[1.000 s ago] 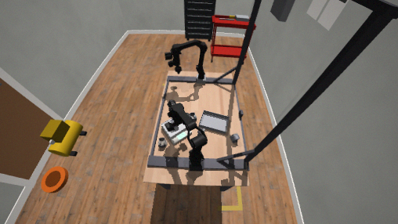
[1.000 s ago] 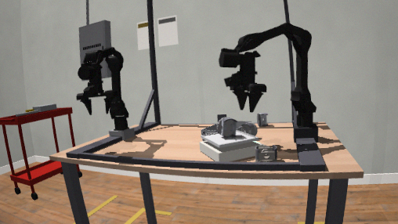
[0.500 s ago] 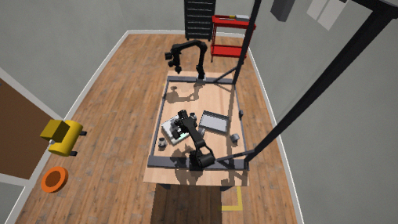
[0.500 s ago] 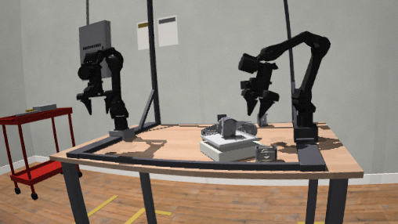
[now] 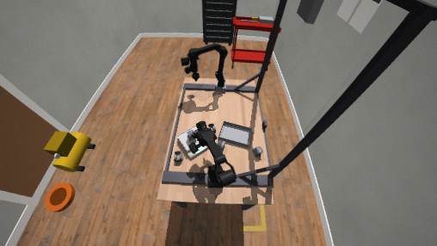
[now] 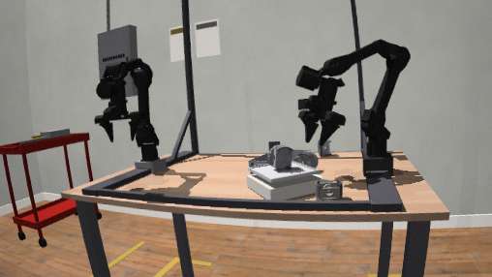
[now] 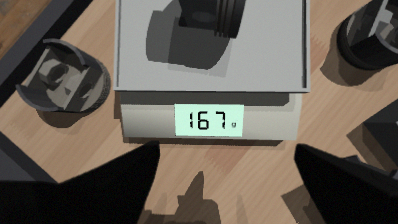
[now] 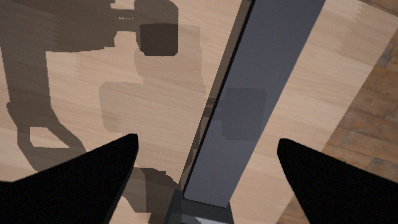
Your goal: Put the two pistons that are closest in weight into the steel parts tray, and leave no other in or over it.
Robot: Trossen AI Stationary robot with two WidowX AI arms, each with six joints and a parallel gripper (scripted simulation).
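Two released pincers, the left pincer (image 5: 194, 144) (image 6: 316, 140) (image 7: 226, 149) near the scale (image 5: 188, 152) (image 6: 273, 188) (image 7: 145, 121) and the right pincer (image 5: 192, 74) (image 6: 122, 139) (image 8: 208, 143), gape wide, grasping nothing

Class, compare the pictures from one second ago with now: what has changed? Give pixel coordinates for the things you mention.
The left gripper (image 5: 193, 145) (image 6: 316, 142) (image 7: 226, 149) drew back towards its own arm's base, fingers apart. Nothing was visibly grasped or released. The right gripper (image 5: 192, 74) (image 6: 122, 139) (image 8: 208, 143), scale (image 5: 185, 148) (image 6: 273, 188) (image 7: 150, 120) and parts tray (image 5: 235, 134) stayed put.
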